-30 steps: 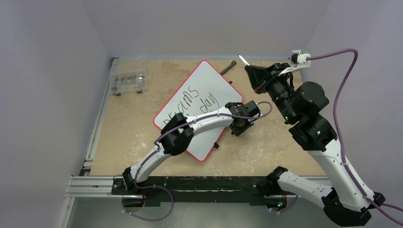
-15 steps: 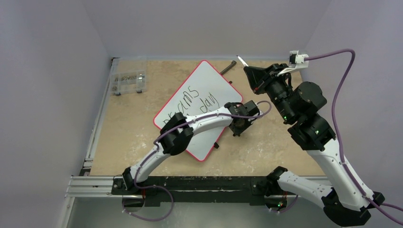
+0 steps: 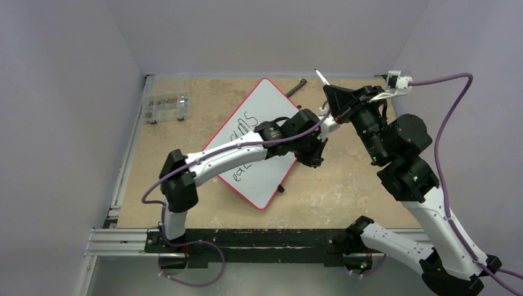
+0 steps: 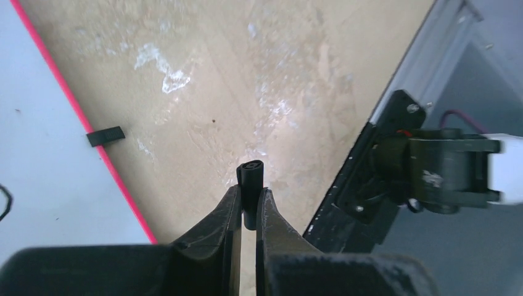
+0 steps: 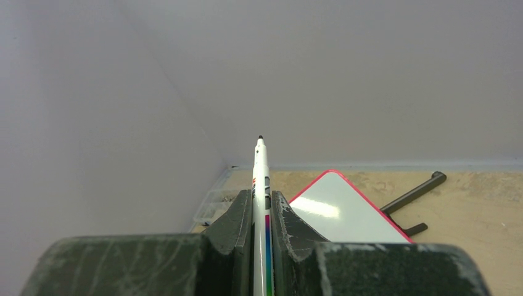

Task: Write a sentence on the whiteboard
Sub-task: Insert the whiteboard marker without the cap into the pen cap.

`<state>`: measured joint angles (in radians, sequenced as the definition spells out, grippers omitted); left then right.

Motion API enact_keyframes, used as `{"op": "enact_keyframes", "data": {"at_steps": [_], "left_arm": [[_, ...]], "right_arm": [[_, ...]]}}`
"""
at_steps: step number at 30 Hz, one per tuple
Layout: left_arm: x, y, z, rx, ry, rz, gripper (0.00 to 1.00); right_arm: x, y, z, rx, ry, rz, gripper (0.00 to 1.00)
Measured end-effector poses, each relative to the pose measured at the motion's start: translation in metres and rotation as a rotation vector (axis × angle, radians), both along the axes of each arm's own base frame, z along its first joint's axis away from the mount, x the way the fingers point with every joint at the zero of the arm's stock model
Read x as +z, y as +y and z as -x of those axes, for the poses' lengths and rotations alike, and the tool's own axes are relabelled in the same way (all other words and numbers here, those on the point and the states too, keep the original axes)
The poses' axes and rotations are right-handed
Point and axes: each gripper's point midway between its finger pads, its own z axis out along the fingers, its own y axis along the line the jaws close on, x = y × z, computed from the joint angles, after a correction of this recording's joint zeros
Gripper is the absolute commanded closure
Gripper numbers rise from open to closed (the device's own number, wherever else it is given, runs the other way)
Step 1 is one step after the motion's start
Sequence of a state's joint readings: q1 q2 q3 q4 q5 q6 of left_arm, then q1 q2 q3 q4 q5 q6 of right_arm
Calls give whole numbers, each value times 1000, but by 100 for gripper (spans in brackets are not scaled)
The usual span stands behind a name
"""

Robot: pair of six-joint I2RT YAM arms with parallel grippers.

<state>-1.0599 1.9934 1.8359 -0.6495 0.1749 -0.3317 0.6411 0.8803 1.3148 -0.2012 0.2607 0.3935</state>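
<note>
- The left arm [image 3: 222, 154] has swung up across the whiteboard [image 3: 271, 102], and its elbow is now further left.
- It hides most of the sentence [image 3: 245, 123]; only a few black letters show.
- The left gripper [image 3: 312, 154] is by the board's right edge, pinched on a small black cap [image 4: 250, 176].
- The right gripper [image 3: 338, 100] is up high near the far edge of the tabletop [image 3: 166, 148], squeezing a white marker [image 5: 261, 166], tip up.
- The whiteboard lies slanted in the middle of the tabletop.
- A clear box [image 3: 165, 106] sits in the far left corner.
</note>
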Motion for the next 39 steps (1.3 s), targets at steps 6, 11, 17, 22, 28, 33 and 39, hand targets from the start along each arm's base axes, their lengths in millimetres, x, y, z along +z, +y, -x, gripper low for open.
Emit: {"op": "enact_keyframes", "data": {"at_steps": [6,11,17,22,28,33,39], "left_arm": [[87,30,-4,66,-74,217,100],[95,69,-28,167,-70,273,100],[111,119,-48,295,-100,314,100],[164,172,-63,473,-164,443,100],[193,232,-86,682,-135,657,100],[168,260,-111,799,-9,798,100],[153,266,-115,853,89,892,100]], "right_arm": [[10,-8,8,-10,-41,-76,100],[12,-7,8,0,-55,-120,100],[2,1,3,21,-44,-157,100],[-16,18,-6,66,-18,-170,100],[-38,48,-16,166,13,-167,100],[-58,70,-20,251,34,-170,100],[-67,91,-19,339,29,-163,100]]}}
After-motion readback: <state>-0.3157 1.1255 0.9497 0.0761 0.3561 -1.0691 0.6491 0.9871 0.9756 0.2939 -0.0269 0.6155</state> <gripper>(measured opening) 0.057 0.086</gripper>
